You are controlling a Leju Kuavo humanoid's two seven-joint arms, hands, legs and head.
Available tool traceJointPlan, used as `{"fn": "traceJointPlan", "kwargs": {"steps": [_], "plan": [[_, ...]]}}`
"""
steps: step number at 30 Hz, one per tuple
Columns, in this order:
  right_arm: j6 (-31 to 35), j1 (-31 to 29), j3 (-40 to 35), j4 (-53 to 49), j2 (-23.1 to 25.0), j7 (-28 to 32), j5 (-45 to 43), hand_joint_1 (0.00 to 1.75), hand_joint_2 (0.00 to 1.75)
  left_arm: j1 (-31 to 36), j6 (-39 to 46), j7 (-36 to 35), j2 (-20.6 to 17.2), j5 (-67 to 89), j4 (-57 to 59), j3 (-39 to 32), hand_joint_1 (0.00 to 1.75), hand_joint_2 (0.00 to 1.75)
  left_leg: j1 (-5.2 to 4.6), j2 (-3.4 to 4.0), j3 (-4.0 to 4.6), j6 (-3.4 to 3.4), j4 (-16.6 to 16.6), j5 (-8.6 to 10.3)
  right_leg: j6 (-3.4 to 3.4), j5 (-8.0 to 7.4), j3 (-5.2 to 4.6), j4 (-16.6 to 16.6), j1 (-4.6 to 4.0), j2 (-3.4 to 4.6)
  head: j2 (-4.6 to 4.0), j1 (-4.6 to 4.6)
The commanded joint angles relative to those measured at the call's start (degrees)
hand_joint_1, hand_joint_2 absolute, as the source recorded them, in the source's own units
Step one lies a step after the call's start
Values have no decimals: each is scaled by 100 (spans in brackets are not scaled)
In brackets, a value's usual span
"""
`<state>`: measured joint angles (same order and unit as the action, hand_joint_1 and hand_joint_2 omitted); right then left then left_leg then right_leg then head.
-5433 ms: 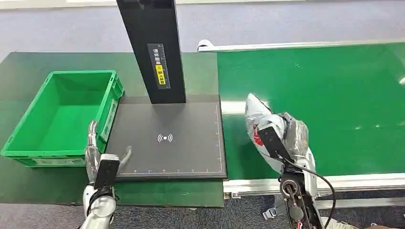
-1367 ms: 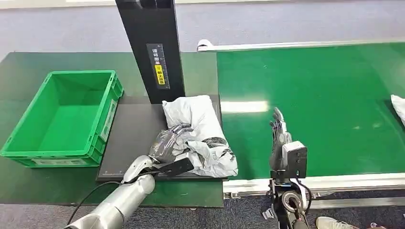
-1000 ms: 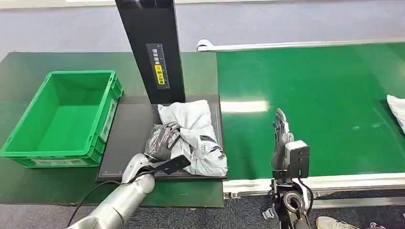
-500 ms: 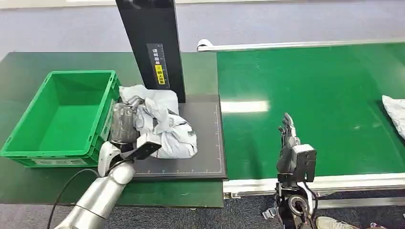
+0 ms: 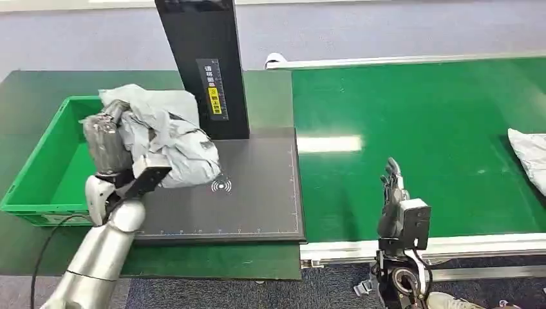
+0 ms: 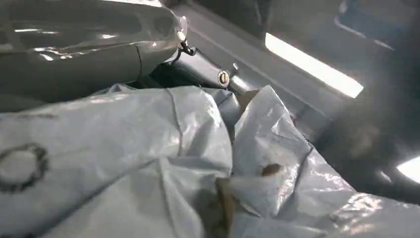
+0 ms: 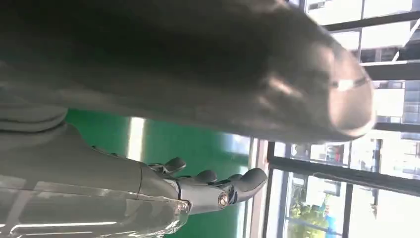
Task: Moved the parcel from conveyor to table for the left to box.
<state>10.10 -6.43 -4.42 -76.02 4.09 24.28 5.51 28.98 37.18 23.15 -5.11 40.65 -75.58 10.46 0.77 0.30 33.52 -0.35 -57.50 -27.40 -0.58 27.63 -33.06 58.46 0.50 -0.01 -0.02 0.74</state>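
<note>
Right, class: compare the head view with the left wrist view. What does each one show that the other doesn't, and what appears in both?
Head view alone: the green crate, the black scanner pad, its black post, the green conveyor belt, a second parcel at the belt's far right, and the right hand, empty with fingers extended.

Left wrist view alone: a close look at the bag's creases and a dark ring mark on it.

Both: the grey parcel, held by the left hand.

Left robot hand raised, gripping; right robot hand upright, fingers apart.
</note>
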Motion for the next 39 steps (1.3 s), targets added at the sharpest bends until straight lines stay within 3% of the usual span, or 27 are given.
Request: {"fn": "traceJointPlan", "kwargs": {"steps": [1, 4, 8, 12, 15, 31, 32, 33, 39], "plan": [[-113, -120, -60, 353, -68, -44, 45, 0, 0, 772, -71, -240, -794, -19, 1001, -1412, 175, 175, 3, 14, -9, -1, 6, 2, 5, -6, 3, -4, -4, 14, 0, 0], [-143, -152, -185, 295, -34, -100, 113, 0, 0, 872, 53, -76, -1067, -97, 1856, -1843, 175, 175, -1, 18, -17, -3, 10, 3, 5, -4, 7, -1, 1, 17, 0, 0], [-135, -147, -197, 266, -32, -121, 124, 0, 0, 885, 74, 80, -1082, -195, 1976, -1887, 175, 175, 1, 19, -13, -2, 10, 4, 5, -5, 7, -2, -2, 17, 0, 0], [-152, -130, -201, 210, 10, -161, 164, 0, 0, 1062, 179, -275, -1256, 128, 2701, -2213, 175, 175, 1, 3, -5, -2, 4, 3, 5, -1, 3, 1, -1, 3, 0, 2], [-164, -123, -177, 209, 16, -184, 184, 0, 0, 1103, 196, -17, -1372, -58, 3108, -2506, 175, 175, 1, 19, -12, -3, 11, 4, 7, -6, 7, -3, -2, 21, 0, 2], [-170, -115, -142, 205, 19, -193, 198, 0, 0, 1027, 102, -13, -1340, 9, 3185, -2545, 175, 175, 3, -5, -2, -2, 8, 8, 6, -3, 5, -6, -4, -4, 0, 2], [-175, -121, -140, 217, 20, -198, 207, 0, 0, 991, 66, 7, -1316, 15, 3157, -2536, 45, 175, 2, -3, 0, -2, 6, 6, 6, -1, 2, -2, -2, -3, 0, 0], [-179, -132, -140, 236, 22, -203, 213, 0, 0, 951, 93, 44, -1279, 36, 3119, -2523, 0, 175, 3, -2, 4, -4, 2, 4, 5, 0, -3, 1, -3, -2, 0, 2], [-215, -198, -150, 331, 15, -215, 276, 0, 0, 693, -48, 89, -987, 283, 2781, -2197, 0, 175, 1, -8, -2, 0, 7, 6, 3, -1, 5, -5, -1, -8, 0, 0]]}}
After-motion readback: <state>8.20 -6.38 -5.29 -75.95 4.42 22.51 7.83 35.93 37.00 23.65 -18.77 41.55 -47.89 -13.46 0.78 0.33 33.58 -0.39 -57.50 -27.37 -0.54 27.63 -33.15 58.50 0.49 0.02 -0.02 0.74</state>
